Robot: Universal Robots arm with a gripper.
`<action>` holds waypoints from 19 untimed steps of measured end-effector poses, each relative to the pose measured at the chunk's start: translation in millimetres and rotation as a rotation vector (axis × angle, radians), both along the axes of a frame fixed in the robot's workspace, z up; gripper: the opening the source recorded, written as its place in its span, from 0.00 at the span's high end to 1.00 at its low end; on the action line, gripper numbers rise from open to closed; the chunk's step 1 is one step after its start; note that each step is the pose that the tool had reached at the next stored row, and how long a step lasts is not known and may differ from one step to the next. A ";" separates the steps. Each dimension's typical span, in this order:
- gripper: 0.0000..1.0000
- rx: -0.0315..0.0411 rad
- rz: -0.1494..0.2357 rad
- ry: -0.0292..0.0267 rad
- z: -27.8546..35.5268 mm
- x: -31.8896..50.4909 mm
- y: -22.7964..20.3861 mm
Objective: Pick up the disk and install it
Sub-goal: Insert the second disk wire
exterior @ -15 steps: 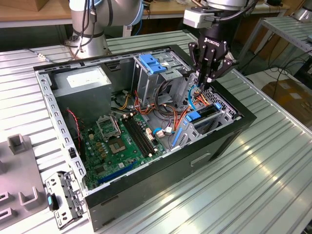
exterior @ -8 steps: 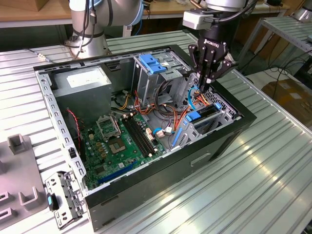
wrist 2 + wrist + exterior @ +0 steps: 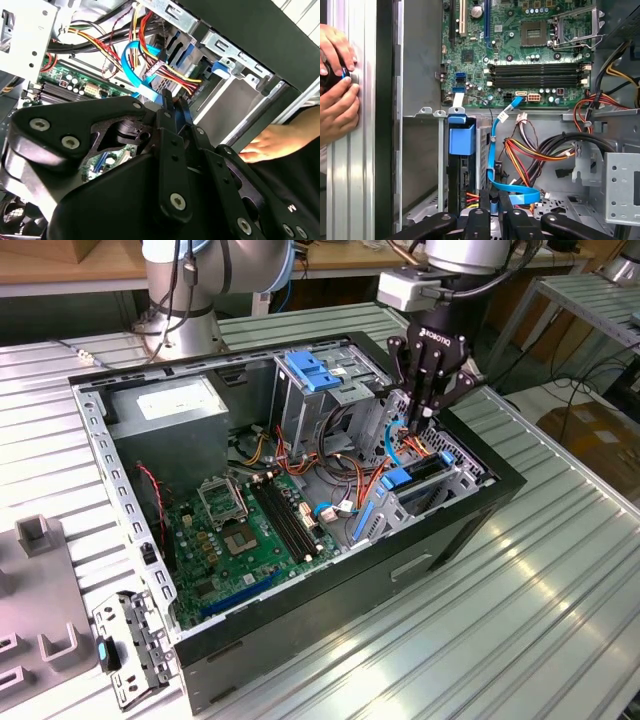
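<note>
Disk (image 3: 400, 480): flat hard drive framed by blue plastic side rails. It stands on edge, slotted down into the metal drive cage (image 3: 455, 475) at the corner of the open computer case (image 3: 330, 615), on the exterior view's right. In the first wrist view it shows as a blue rail end above a narrow dark edge (image 3: 461, 137). The label face is hidden.

You have one open black computer case (image 3: 470, 515) on the ribbed metal desk (image 3: 560, 580), holding one green motherboard (image 3: 255, 530) and one grey power supply box (image 3: 170, 405). You see one blue plastic bracket (image 3: 315, 372) atop the metal cage, and two hands (image 3: 337, 85) in the first wrist view.
</note>
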State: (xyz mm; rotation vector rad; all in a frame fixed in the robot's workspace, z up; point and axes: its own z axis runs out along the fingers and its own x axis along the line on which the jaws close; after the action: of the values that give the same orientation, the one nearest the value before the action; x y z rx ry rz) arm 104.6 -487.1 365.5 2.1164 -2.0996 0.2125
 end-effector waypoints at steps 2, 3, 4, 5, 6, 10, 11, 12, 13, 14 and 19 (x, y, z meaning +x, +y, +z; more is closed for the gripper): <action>0.82 0.0006 0.006 0.0000 -1.2 -0.7 -2.5; 0.84 0.0001 0.009 0.0000 -1.3 -1.1 -3.1; 0.84 -0.0005 0.011 0.0000 -1.4 -1.5 -3.7; 0.84 -0.0008 0.012 0.0000 -1.3 -1.7 -4.2; 0.84 -0.0008 0.013 0.0000 -1.4 -1.9 -4.9; 0.84 -0.0008 0.020 -0.0027 -1.8 -3.3 -10.6; 0.84 -0.0005 0.023 -0.0060 -2.5 -3.9 -14.2; 0.84 -0.0002 0.026 -0.0084 -3.0 -4.2 -16.8; 0.84 0.0006 0.028 -0.0098 -3.5 -4.5 -18.7; 0.84 0.0047 0.031 -0.0114 -4.6 -5.5 -21.8; 0.84 0.0318 0.042 -0.0141 -8.8 -10.2 -32.8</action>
State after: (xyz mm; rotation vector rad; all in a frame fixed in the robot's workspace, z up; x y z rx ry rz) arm 94.4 -520.0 356.7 2.1848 -2.0813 0.2008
